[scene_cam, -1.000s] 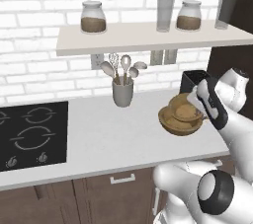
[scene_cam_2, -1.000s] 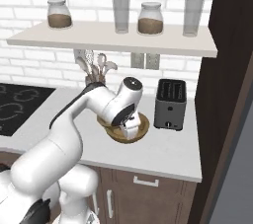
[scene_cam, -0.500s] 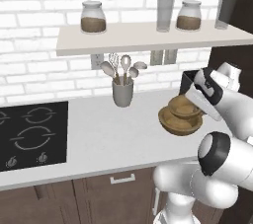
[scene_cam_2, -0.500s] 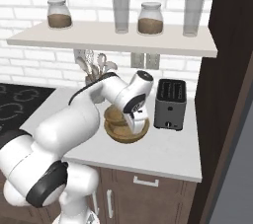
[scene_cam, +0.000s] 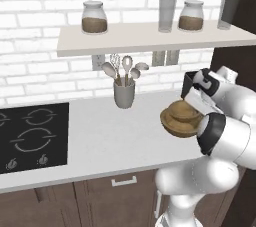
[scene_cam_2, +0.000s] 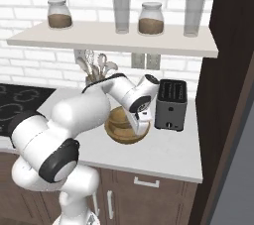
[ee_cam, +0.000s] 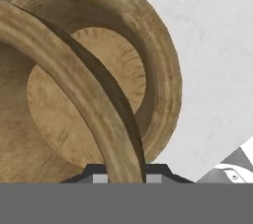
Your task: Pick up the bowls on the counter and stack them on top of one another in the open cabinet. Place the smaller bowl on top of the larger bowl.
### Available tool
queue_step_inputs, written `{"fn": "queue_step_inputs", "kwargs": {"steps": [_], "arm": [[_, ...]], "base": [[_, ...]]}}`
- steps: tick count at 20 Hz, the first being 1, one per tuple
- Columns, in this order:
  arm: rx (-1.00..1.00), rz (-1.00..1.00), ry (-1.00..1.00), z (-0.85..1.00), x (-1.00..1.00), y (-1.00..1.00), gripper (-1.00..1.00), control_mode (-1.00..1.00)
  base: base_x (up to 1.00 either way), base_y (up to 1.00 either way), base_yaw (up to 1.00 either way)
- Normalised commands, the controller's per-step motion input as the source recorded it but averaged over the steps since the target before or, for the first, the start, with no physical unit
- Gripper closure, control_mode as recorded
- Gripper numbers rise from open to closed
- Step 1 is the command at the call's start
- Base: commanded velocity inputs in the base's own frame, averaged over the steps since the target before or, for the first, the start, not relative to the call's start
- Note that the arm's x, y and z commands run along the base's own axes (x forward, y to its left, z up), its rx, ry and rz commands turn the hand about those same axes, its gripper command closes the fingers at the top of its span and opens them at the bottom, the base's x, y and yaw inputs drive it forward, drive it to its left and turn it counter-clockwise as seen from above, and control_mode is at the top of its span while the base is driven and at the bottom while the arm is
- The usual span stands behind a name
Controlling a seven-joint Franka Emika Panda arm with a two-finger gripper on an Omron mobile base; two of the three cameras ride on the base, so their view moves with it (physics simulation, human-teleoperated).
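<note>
Rendered kitchen, mid-task. The small bowl (ee_cam: 59, 99) is gripped at its rim: in the hand view the rim runs down between the two dark fingertips of the gripper (ee_cam: 121, 176), which appear closed on it, one on each side. Below it sits the large bowl (ee_cam: 123, 55), its tan floor and thick rim visible past the small bowl's edge, on the counter (ee_cam: 217, 70). In the left base view the small bowl (scene_cam: 184, 111) sits over the large bowl (scene_cam: 177, 127) near the counter's (scene_cam: 110, 141) right end, with the gripper (scene_cam: 192, 96) at the far rim; whether the small bowl is lifted clear of the large one or resting in it cannot be told. In the right base view the large bowl (scene_cam_2: 121, 130) lies just beside the toaster (scene_cam_2: 170, 105), with the small bowl (scene_cam_2: 121, 117) above it and the arm across both. The shelf (scene_cam_2: 114, 40), the target cabinet, carries two jars (scene_cam_2: 59, 14) and two glasses (scene_cam_2: 121, 14) and no bowl; a bare stretch lies between the left jar (scene_cam: 94, 17) and the nearer glass (scene_cam: 167, 7) on the shelf (scene_cam: 140, 38). A utensil cup (scene_cam: 124, 93) stands on the counter by the wall. Progress, as judged: only the first grasp is made. Remaining: both bowls must go onto the shelf, large one first, small one on top, which suggests the small bowl may need setting aside.
</note>
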Motion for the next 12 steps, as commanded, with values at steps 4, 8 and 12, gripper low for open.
{"fn": "queue_step_inputs", "kwargs": {"steps": [4, 8, 12], "arm": [[0.01, 0.00, 0.00, -0.37, 0.24, 0.03, 1.00, -1.00], [0.01, 0.00, 0.00, -0.33, 0.21, 0.05, 1.00, -1.00], [0.00, 0.00, 0.00, -0.33, 0.19, 0.05, 1.00, -1.00]], "base": [[0.00, 0.00, 0.00], [0.00, 0.00, 0.00], [0.00, 0.00, 0.00]]}}
